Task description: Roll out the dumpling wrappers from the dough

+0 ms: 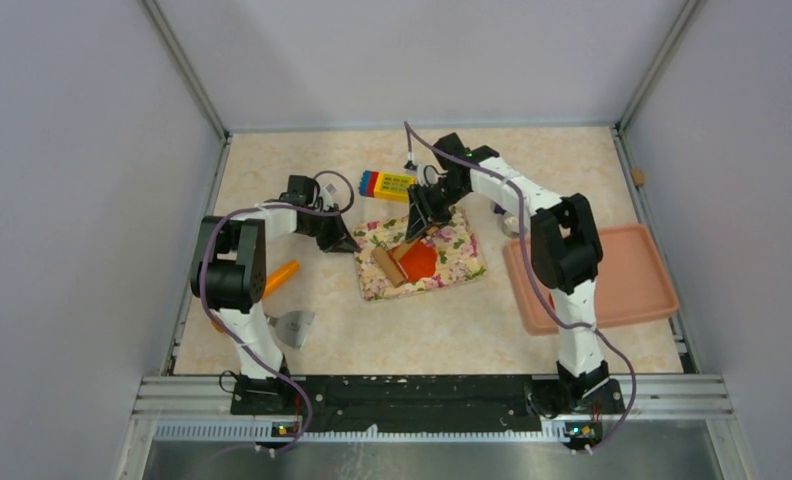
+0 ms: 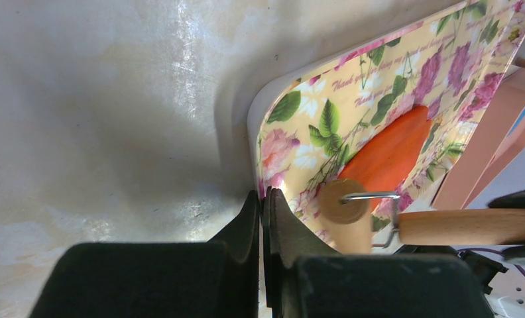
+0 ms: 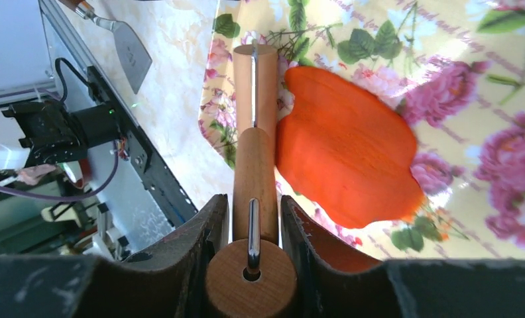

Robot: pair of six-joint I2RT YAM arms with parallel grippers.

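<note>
My right claw [image 3: 250, 218] stands partly open, clamped on the wooden handle of the roller [image 3: 253, 99]. The roller's barrel lies on the floral mat [image 3: 459, 79] against the 9 o'clock edge of the dough [image 3: 346, 146]. The dough is one flattened orange-red patch near the middle of the mat. From above I see my left claw [image 1: 337, 238] pinched shut on the mat's 9 o'clock edge, a pink tray [image 1: 632, 280] near its 3 o'clock side and coloured blocks [image 1: 387, 184] at 12 o'clock.
</note>
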